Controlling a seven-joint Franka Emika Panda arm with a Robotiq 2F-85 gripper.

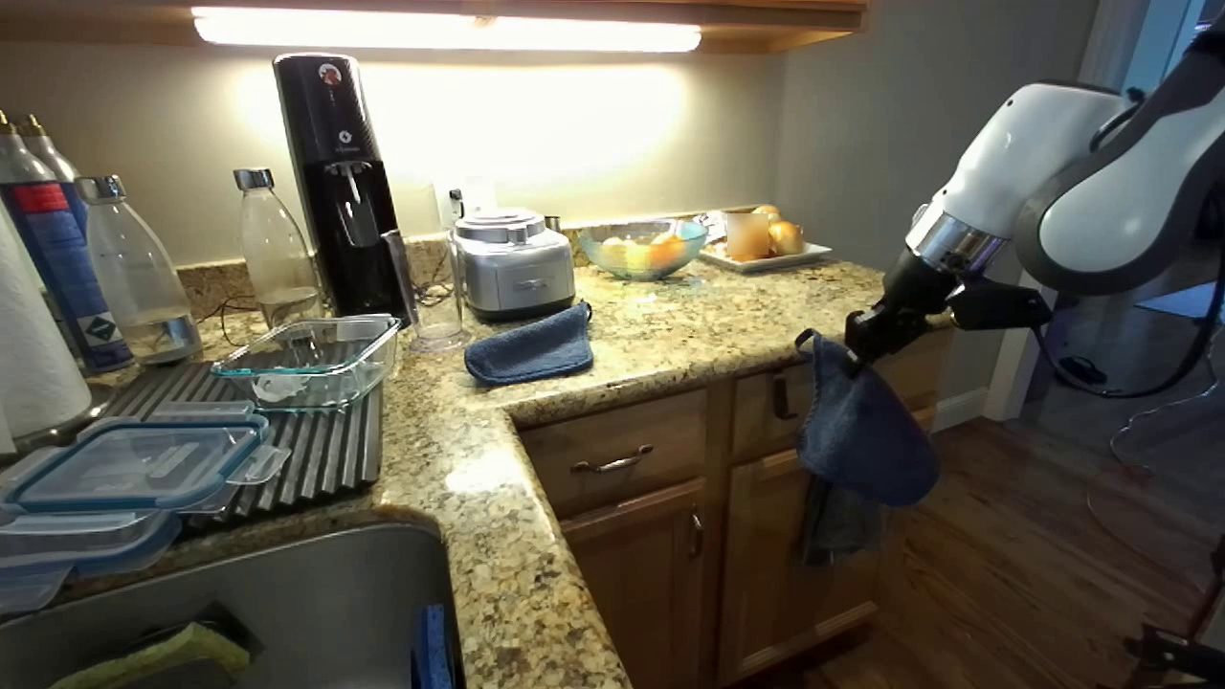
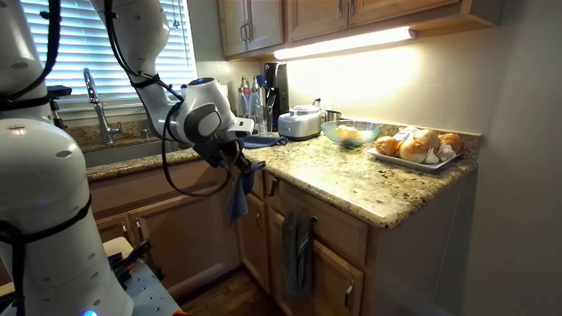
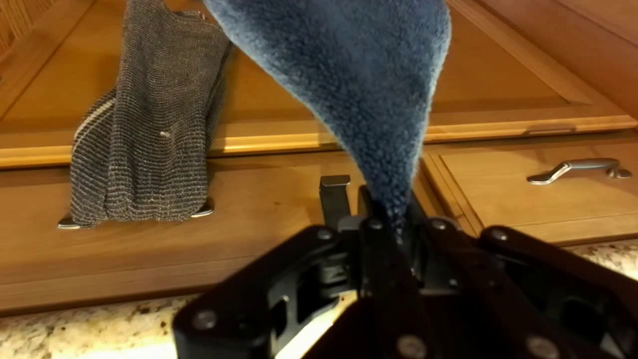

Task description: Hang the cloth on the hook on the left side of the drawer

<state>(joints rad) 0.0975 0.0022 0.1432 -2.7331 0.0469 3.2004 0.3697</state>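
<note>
A blue cloth (image 1: pixel 866 440) hangs down from my gripper (image 1: pixel 855 366), which is shut on its upper edge. A small loop sticks out at the cloth's top corner. The cloth also shows in an exterior view (image 2: pixel 240 195) and in the wrist view (image 3: pixel 364 85). A dark hook (image 3: pixel 335 199) is on the left side of the drawer (image 3: pixel 264 184); its base is hidden by my gripper in the wrist view. The hook also shows in both exterior views (image 1: pixel 783 395) (image 2: pixel 273 187). My gripper (image 2: pixel 246 166) is in front of the cabinets, apart from the hook.
A grey towel (image 3: pixel 159 124) hangs on the drawer's handle. Another blue cloth (image 1: pixel 531 346) lies on the granite counter (image 1: pixel 689 335), whose edge overhangs the drawers. A neighbouring drawer has a metal handle (image 1: pixel 612 459). A silver appliance (image 1: pixel 517 273) and a glass bowl (image 2: pixel 351 134) stand on the counter.
</note>
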